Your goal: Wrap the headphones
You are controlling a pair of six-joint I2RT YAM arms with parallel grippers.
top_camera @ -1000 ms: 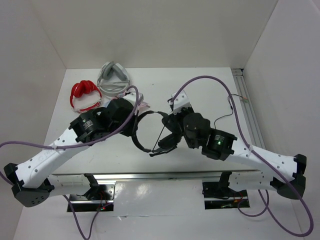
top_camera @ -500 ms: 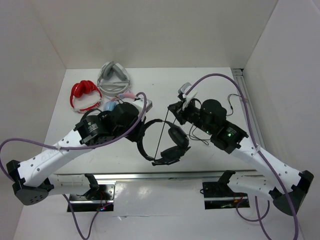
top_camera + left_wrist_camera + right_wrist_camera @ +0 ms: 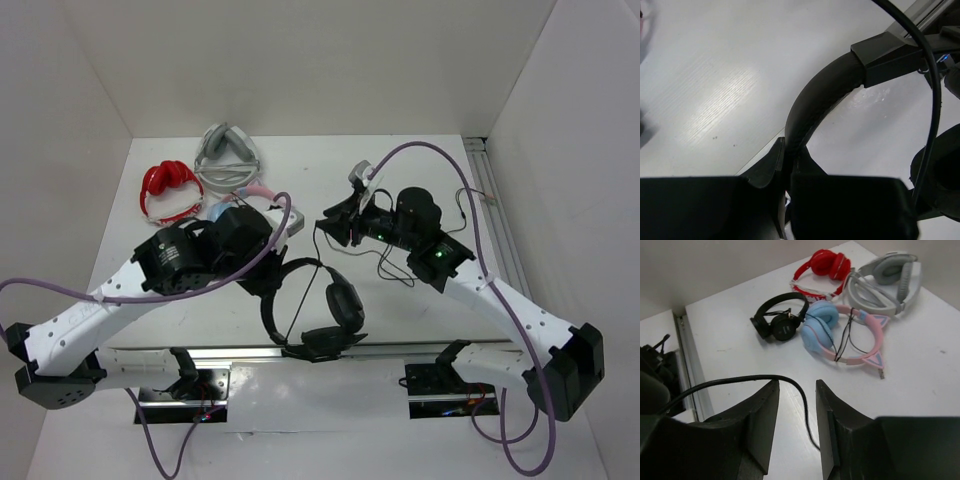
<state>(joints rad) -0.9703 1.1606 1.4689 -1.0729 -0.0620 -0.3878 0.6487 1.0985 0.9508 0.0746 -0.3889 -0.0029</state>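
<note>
Headphones [image 3: 345, 300] hung over the near middle of the table [image 3: 420, 170] in the top view. The left gripper [image 3: 272, 290] held their band [image 3: 268, 312], and the thin cable [image 3: 316, 262] ran up towards the right gripper [image 3: 335, 222] farther back. A red pair [image 3: 165, 190], a grey pair [image 3: 228, 155] and a pink-and-blue pair [image 3: 240, 200] sat at the far left.

From the left wrist, the gripper's fingers [image 3: 770, 170] were pressed together on the padded band, and the cable arced down the right side past an ear cup [image 3: 940, 170].

From the right wrist, the jaws stood spread, and the cable curved loosely through the gap, not pinched. Beyond them, a small black pair [image 3: 777, 315] lay beside the pink-and-blue pair.
</note>
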